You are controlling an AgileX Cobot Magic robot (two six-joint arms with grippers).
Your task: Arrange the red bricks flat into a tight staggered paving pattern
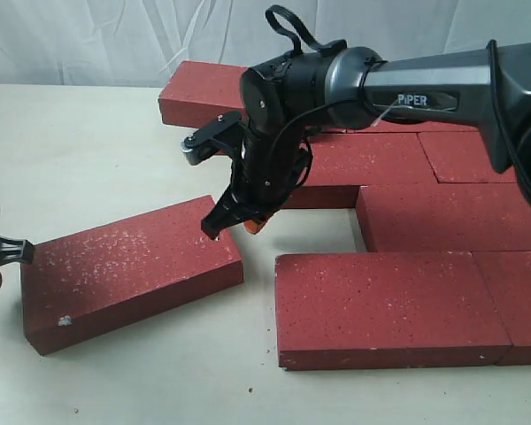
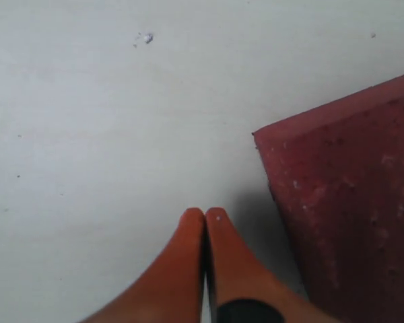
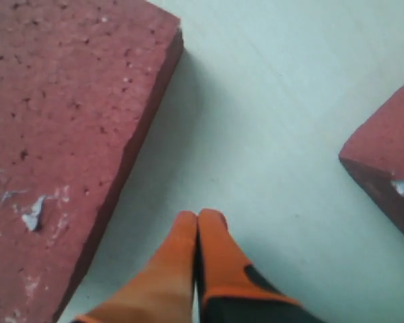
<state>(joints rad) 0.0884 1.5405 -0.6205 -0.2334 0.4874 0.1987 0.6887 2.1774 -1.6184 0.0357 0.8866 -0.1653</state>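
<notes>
Most bricks (image 1: 398, 301) lie flat in staggered rows from 12 to 4 o'clock of the exterior view. One loose brick (image 1: 128, 270) sits askew at 8 o'clock, apart from them, not yet joined on. The right gripper (image 1: 233, 223) at its 3 o'clock end and the left gripper (image 2: 205, 217) at its 9 o'clock end are both pressed together, empty.

Red bricks (image 1: 380, 305) lie flat in staggered rows; one loose brick (image 1: 128, 266) lies askew.

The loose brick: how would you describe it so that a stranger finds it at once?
On the pale table, paved red bricks fill the right of the exterior view. Left of them lies one brick by itself. It alone is turned askew and touches no other.
</notes>
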